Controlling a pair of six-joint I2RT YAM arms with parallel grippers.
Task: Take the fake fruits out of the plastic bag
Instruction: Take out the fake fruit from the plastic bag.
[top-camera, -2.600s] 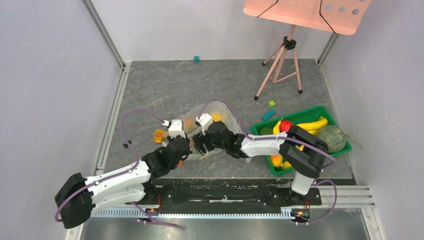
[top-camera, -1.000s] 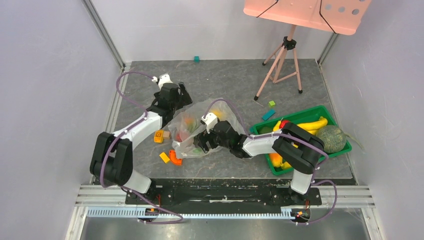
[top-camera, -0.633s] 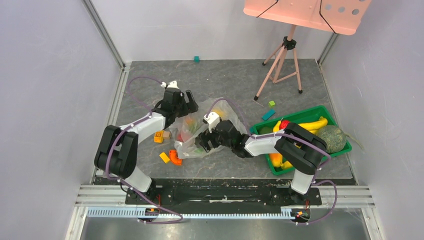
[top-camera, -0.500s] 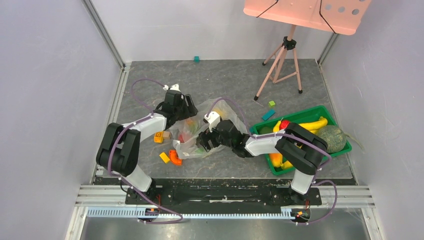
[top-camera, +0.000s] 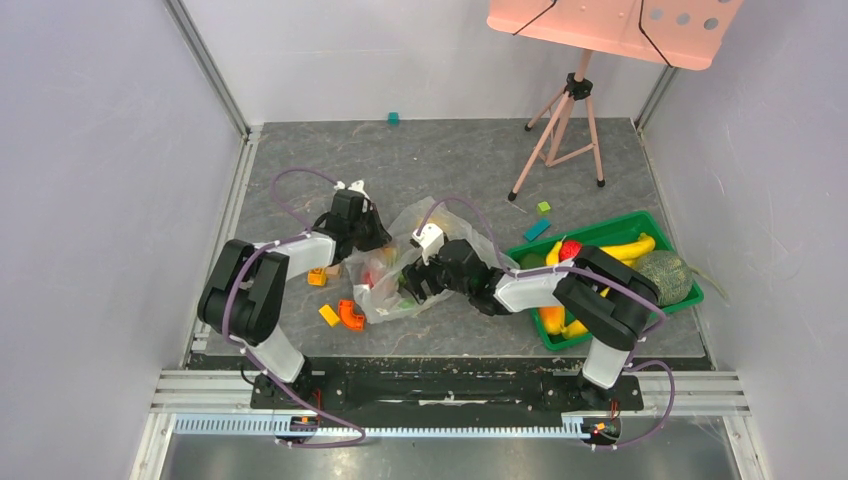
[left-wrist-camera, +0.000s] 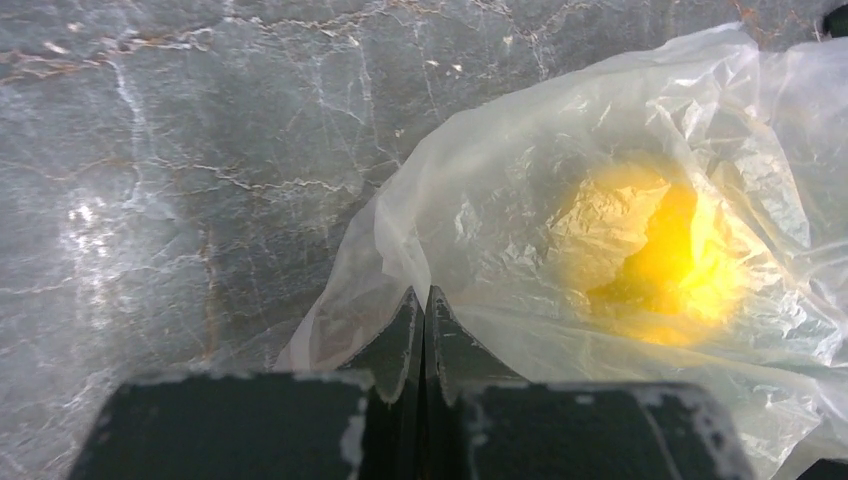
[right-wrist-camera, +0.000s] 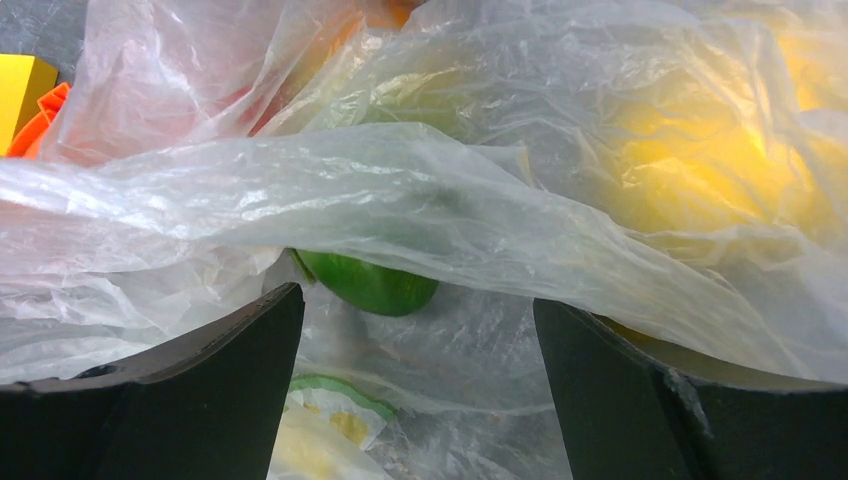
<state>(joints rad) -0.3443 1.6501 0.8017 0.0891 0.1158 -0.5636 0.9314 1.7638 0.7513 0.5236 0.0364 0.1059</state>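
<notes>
Though unclear overhead, left pincer (left-wrist-camera: 421, 296) closed.

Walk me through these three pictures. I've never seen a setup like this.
This is a robot: a left arm and a right arm bolted at the edge of a table, each ending in a two-finger gripper. The wide picture looks down from above; the other two come from a camera on each wrist. On the table lie a clear plastic bag with toy fruits inside, a green tray of fake produce, and loose toy blocks. The left gripper is shut, apparently pinching the bag's edge, near a yellow fruit. The right gripper is open against the bag, a green fruit ahead, nothing gripped.
</notes>
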